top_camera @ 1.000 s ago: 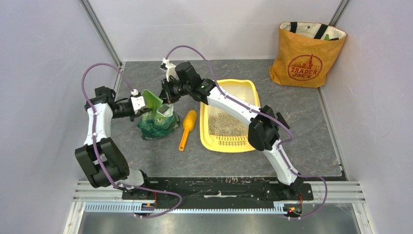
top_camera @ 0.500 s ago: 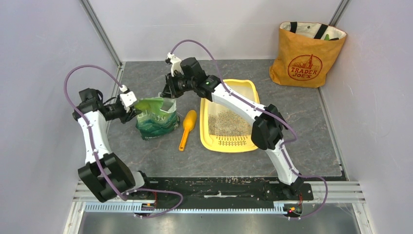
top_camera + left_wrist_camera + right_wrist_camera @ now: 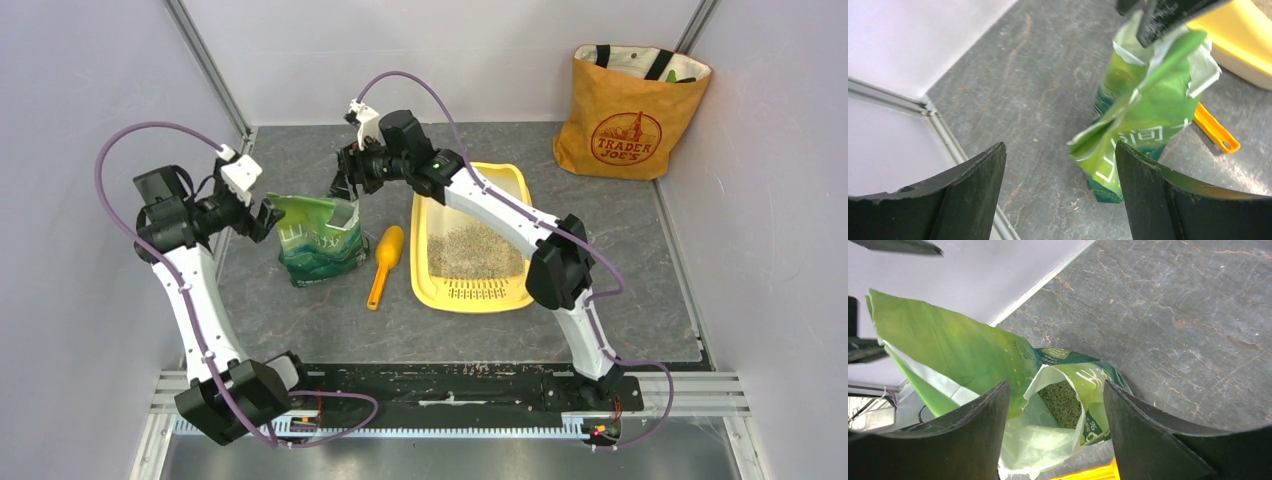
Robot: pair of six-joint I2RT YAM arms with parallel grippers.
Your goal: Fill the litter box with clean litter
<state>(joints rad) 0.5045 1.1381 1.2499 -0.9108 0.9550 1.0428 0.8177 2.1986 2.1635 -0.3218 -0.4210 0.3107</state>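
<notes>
The yellow litter box lies right of centre with a patch of grey-beige clean litter inside. A green bag stands upright to its left, top torn open, granules showing inside. My left gripper hangs open just left of the bag's top, and the bag sits ahead of the spread left gripper, untouched. My right gripper is open above the bag's far right corner, and the right gripper looks down into the bag's mouth, holding nothing.
An orange-yellow scoop lies between the bag and the litter box. An orange tote bag stands at the back right corner. White walls and a metal rail close off the left side behind my left arm.
Both grippers have opened and let go of the bag's top. My left arm has drawn back to the left, and my right gripper has lifted away slightly. The bag stands on its own.
</notes>
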